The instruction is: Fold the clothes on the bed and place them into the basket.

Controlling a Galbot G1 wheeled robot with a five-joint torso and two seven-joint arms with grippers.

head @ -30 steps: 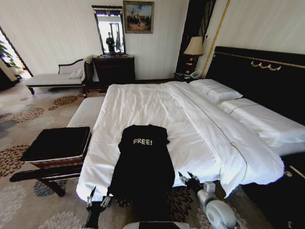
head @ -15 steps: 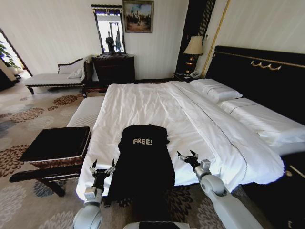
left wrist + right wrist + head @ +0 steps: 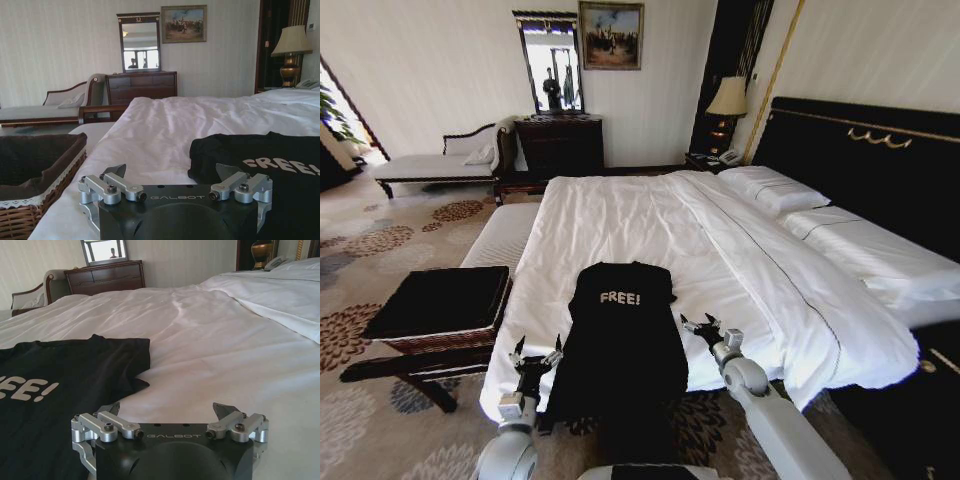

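Approach step: both grippers, left (image 3: 536,357) and right (image 3: 702,325), fingers wide, flank the shirt (image 3: 620,335) at the bed's (image 3: 620,215) foot edge; next, each needs a sleeve-side grasp.

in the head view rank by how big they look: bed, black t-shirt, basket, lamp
1. bed, by far the largest
2. black T-shirt
3. basket, close to the T-shirt in apparent size, so that order is unsure
4. lamp, smallest, though it stands much farther away
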